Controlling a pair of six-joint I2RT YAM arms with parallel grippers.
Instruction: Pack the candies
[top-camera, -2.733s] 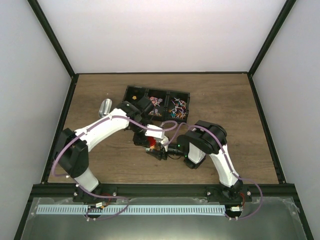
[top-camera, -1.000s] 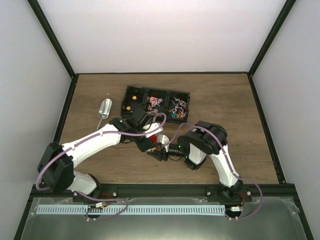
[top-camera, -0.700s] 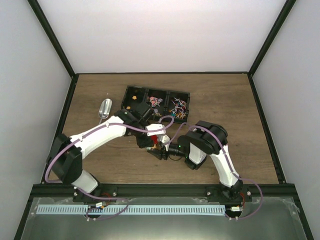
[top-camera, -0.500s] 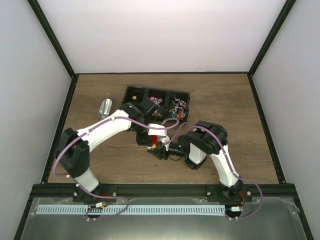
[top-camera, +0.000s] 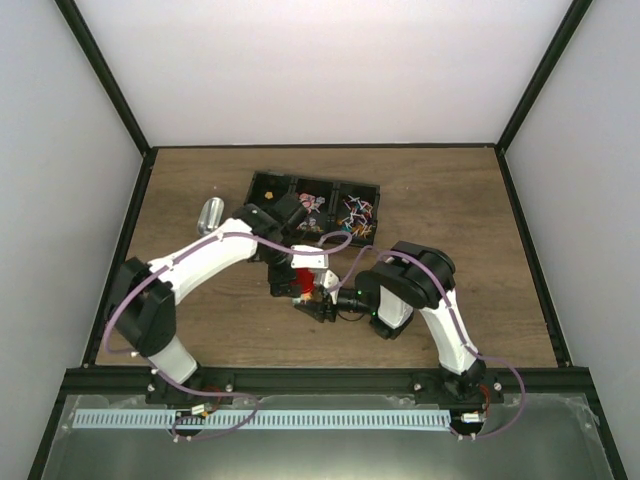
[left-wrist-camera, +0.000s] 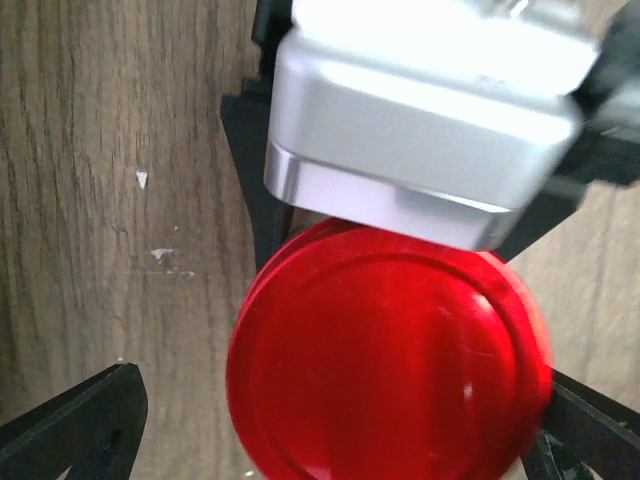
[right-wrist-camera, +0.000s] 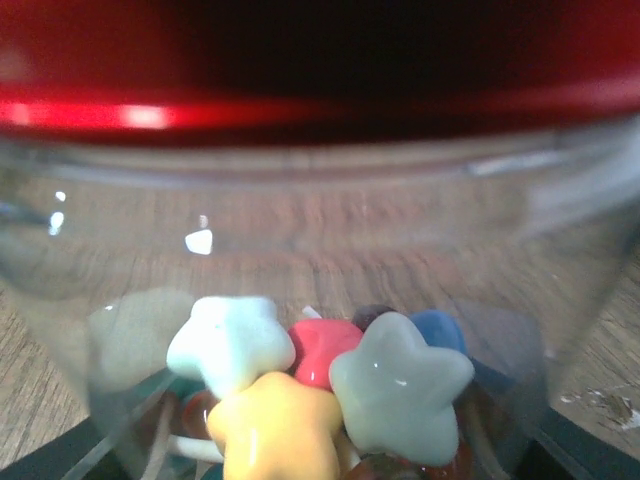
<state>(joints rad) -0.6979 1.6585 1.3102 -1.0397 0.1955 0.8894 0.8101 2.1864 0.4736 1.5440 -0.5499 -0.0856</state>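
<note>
- Counter (top-camera: 470, 260): walled on the left, right and far sides. The work sits mid-counter, well apart from every edge. Broad bare wood lies to the right, and I judge that the free side for any withdrawal.
- Tray (top-camera: 330, 183): black, three compartments, just far of the work. The left arm crosses its near-left corner, so a lift should go up before it goes sideways.
- Scoop (top-camera: 209, 214): lies left of the tray, well apart from the work.
- Left end effector (left-wrist-camera: 335, 420): fingers stand wide apart on either side of the lid, touching neither side that I can see.
- Right end effector (top-camera: 320, 300): clamped on the jar.
- Jar (right-wrist-camera: 320, 230): clear, upright, near of the tray.
- Lid (left-wrist-camera: 390, 350): red, resting on the jar's mouth; I cannot tell whether it is fully seated. The step in hand looks like closing. Hold the jar firm, take the lid square across its width, and avoid side pressure.
- Candies (right-wrist-camera: 400, 385): star-shaped, heaped in the jar's bottom. More lie in the tray's middle compartment.
</note>
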